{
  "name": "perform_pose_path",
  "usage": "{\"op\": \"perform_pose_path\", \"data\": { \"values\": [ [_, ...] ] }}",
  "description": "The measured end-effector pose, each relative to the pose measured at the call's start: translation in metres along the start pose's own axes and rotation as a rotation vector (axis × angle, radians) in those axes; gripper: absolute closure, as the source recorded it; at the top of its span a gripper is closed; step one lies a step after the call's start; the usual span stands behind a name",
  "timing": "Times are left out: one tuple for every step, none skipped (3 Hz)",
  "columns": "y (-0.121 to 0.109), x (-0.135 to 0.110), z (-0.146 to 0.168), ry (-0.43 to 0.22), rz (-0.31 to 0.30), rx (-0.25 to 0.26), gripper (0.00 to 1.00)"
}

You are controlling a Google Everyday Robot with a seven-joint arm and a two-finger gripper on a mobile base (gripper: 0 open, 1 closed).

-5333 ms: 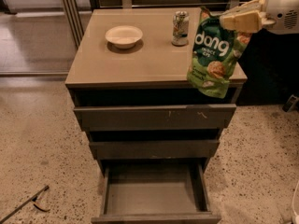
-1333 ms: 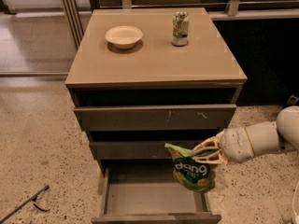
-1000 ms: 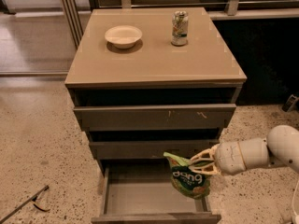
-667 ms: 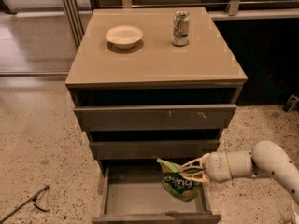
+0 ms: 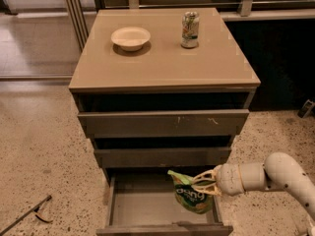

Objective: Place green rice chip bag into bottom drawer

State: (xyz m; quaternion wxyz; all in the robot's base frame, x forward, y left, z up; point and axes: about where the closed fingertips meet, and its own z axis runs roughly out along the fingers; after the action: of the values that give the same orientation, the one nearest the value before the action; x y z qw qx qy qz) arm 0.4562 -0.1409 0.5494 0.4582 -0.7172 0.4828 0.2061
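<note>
The green rice chip bag [image 5: 191,196] with white lettering hangs above the open bottom drawer [image 5: 133,205], over its right side. My gripper [image 5: 201,182] reaches in from the right on a white arm and is shut on the bag's top edge. The drawer is pulled out below two shallower drawers.
A tan cabinet top [image 5: 162,58] carries a white bowl [image 5: 130,37] at the back left and a green-and-white drink can [image 5: 190,29] at the back right. Speckled floor surrounds the cabinet. A thin dark tool [image 5: 24,214] lies on the floor at the lower left.
The gripper has carried the bag from beside the cabinet top down in front of the drawers and lowered it leftward to above the open bottom drawer.
</note>
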Motion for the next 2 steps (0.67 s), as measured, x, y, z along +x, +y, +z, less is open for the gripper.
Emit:
{"op": "perform_pose_path", "data": {
  "values": [
    [0.013, 0.039, 0.016, 0.025, -0.023, 0.019, 1.0],
    [0.025, 0.083, 0.047, 0.001, -0.067, 0.05, 1.0]
  ]
}}
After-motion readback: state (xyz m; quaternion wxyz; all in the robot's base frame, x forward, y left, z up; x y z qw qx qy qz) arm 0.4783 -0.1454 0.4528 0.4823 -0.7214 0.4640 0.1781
